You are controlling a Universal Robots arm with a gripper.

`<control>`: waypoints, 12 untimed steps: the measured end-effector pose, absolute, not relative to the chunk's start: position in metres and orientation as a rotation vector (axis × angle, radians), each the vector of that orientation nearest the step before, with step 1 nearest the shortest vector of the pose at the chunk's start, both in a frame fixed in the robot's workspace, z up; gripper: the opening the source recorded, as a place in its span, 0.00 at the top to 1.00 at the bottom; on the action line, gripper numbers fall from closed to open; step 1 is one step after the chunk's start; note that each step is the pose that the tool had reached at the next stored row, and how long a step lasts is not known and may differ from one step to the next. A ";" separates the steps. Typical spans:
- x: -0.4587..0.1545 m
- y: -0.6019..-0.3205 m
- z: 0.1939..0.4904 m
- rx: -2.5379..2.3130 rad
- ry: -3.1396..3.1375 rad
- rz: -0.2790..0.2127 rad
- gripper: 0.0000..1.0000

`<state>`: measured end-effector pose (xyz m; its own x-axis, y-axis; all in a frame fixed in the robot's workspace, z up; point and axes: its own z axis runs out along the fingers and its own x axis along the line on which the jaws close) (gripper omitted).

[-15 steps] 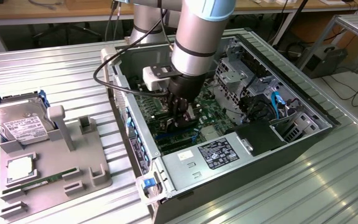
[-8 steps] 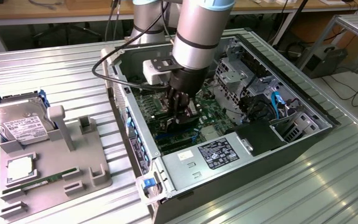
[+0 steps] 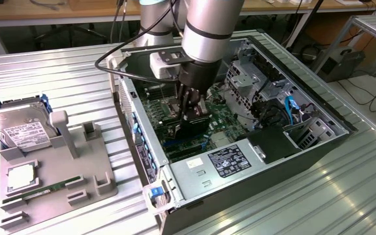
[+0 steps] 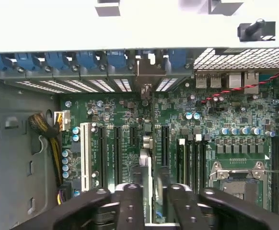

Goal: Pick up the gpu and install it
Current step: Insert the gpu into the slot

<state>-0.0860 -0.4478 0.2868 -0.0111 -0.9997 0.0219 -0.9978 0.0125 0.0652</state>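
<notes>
With the thin black gpu card (image 3: 193,128) standing edge-down in the green motherboard (image 4: 130,120), the part-open tool should close squarely around it.

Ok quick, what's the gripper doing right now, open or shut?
Gripper: part open and closing around the gpu, which stands edge-down in the motherboard inside the computer case.

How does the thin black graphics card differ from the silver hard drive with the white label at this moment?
The thin black gpu stands on edge inside the open metal computer case, over the green motherboard. The silver hard drive rests label-up by the grey fixture outside the case, at the exterior view's left. The gpu is between the pincer's part-open fingers, while the hard drive is untouched. Both are flat rectangular components.
</notes>
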 end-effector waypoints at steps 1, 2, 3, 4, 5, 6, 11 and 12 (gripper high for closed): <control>-0.086 -0.447 0.287 2.165 -2.190 -0.047 0.75; -0.086 -0.447 0.286 2.165 -2.191 -0.046 0.81; -0.087 -0.446 0.285 2.165 -2.191 -0.045 0.87; -0.087 -0.446 0.285 2.165 -2.191 -0.043 0.89; -0.088 -0.445 0.284 2.165 -2.191 -0.042 0.89; -0.088 -0.444 0.282 2.165 -2.191 -0.041 0.89; -0.089 -0.441 0.277 2.166 -2.192 -0.037 0.89; -0.089 -0.441 0.277 2.165 -2.191 -0.037 0.89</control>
<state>-0.0887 -0.4407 0.2768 -0.0111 -0.9996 0.0264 -0.9981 0.0127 0.0595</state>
